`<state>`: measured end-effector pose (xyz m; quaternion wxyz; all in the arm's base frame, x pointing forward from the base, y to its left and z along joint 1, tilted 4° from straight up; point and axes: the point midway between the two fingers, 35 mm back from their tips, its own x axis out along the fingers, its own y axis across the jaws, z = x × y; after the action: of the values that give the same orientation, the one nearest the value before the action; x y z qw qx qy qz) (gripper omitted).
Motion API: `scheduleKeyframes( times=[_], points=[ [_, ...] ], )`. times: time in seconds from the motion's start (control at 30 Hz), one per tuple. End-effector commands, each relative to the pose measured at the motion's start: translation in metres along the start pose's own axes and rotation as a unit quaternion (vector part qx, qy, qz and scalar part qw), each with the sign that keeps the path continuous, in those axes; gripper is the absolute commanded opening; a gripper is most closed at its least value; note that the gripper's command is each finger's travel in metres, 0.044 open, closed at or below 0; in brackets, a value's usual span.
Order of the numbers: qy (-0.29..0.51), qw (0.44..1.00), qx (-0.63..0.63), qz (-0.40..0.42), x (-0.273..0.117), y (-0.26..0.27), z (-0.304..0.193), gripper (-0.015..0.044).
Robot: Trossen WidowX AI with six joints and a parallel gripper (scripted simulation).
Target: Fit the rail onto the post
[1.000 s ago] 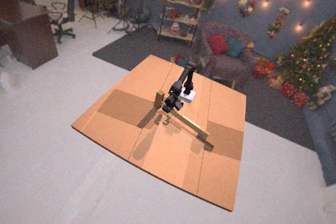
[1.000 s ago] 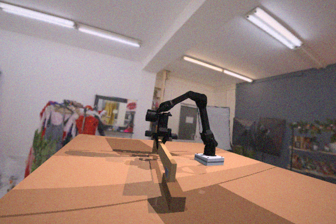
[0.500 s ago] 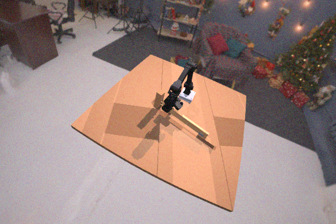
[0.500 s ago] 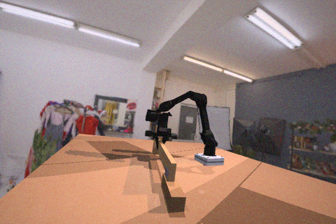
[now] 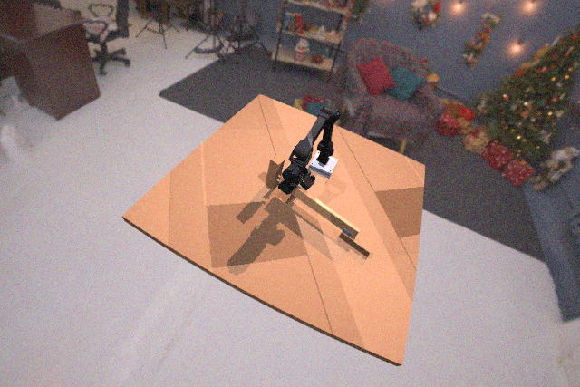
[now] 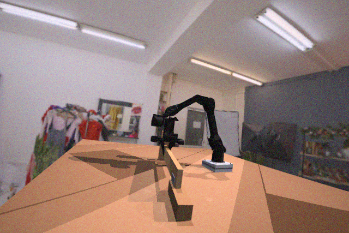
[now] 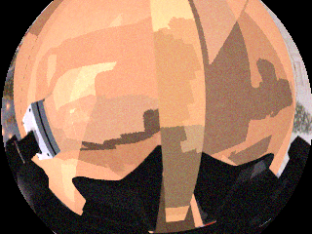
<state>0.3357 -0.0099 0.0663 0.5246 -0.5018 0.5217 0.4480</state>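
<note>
The long wooden rail point(image 5: 330, 213) point(image 6: 173, 163) point(image 7: 181, 104) runs from my gripper to the low footboard block point(image 5: 356, 247) point(image 6: 180, 206). My gripper point(image 5: 293, 193) point(image 6: 166, 145) point(image 7: 172, 148) is shut on the rail near its near end, with a black finger on each side. The rail looks roughly level, its near part above the table. Its far end, with a blue patch on the side, is at the block's near part; whether it sits in the bracket cannot be told. The short post point(image 5: 274, 173) point(image 6: 161, 155) stands just beyond the gripper. Pegs, holes and any gap are hidden.
The arm's white and grey base point(image 5: 323, 165) point(image 6: 217, 166) point(image 7: 41, 131) stands on the wooden table point(image 5: 225, 153) point(image 6: 220, 193), to one side of the rail. Dark shadows of the arm, rail and post cross the table top.
</note>
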Motion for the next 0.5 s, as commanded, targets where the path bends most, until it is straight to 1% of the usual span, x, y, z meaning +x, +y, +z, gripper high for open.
scheduleKeyframes(
  times=[0.0,0.47],
  points=[
    [0.001,1.0,-0.001,-0.001,-0.0006,-0.0004,-0.0023,0.0],
    [0.001,1.0,-0.001,-0.001,-0.0018,-0.0005,-0.0066,0.0]
  ],
)
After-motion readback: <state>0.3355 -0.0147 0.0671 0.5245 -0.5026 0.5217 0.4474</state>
